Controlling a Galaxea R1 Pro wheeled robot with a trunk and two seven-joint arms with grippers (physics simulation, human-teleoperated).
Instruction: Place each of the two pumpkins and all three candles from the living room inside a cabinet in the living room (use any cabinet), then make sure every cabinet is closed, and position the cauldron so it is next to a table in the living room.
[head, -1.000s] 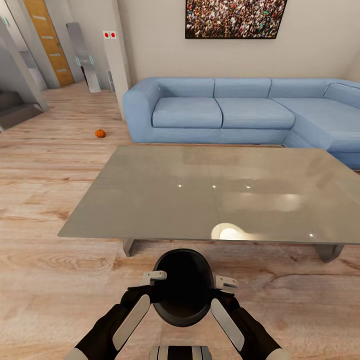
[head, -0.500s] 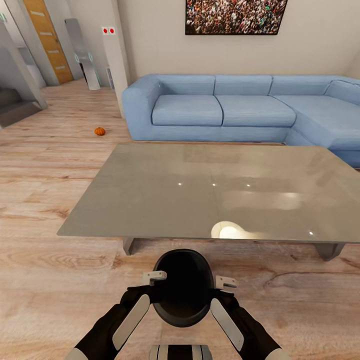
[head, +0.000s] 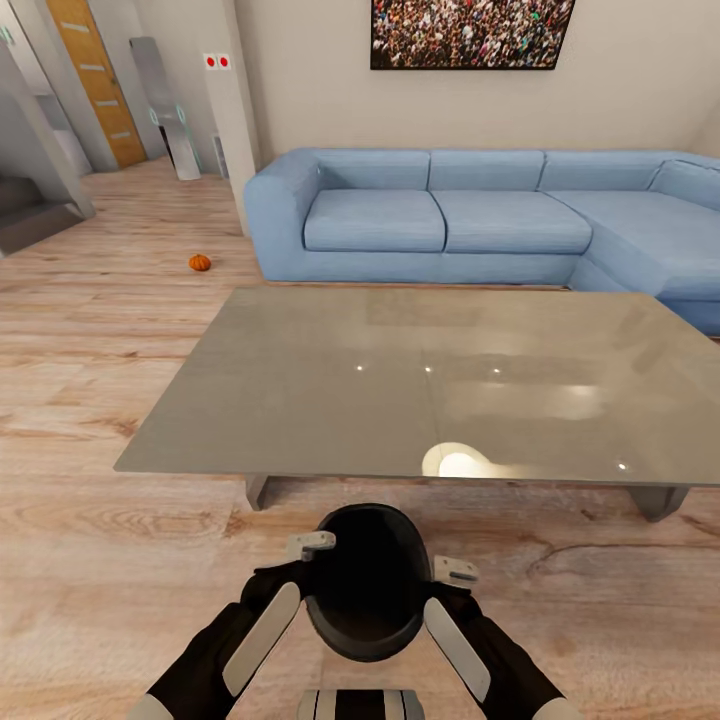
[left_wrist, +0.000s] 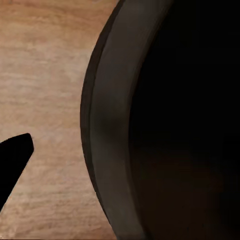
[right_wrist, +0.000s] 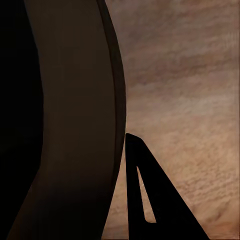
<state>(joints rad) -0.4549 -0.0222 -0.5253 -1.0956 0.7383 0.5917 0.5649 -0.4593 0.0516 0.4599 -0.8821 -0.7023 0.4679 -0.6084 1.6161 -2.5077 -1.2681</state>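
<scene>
Cauldron (head: 365, 585) pinched between left hand (head: 312, 547) and right hand (head: 452, 573), each closed on the rim, just short of the coffee table (head: 300, 400). Risk: uneven release tips it. Pumpkin (head: 200, 262) sits on the floor beside the sofa (head: 440, 225).

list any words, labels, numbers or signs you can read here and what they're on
No legible text anywhere.
White plate on the pillar: two red dots, no lettering.
Wall picture: a dense crowd pattern, no words.
Cauldron, table, sofa, pumpkin: unmarked.
</scene>
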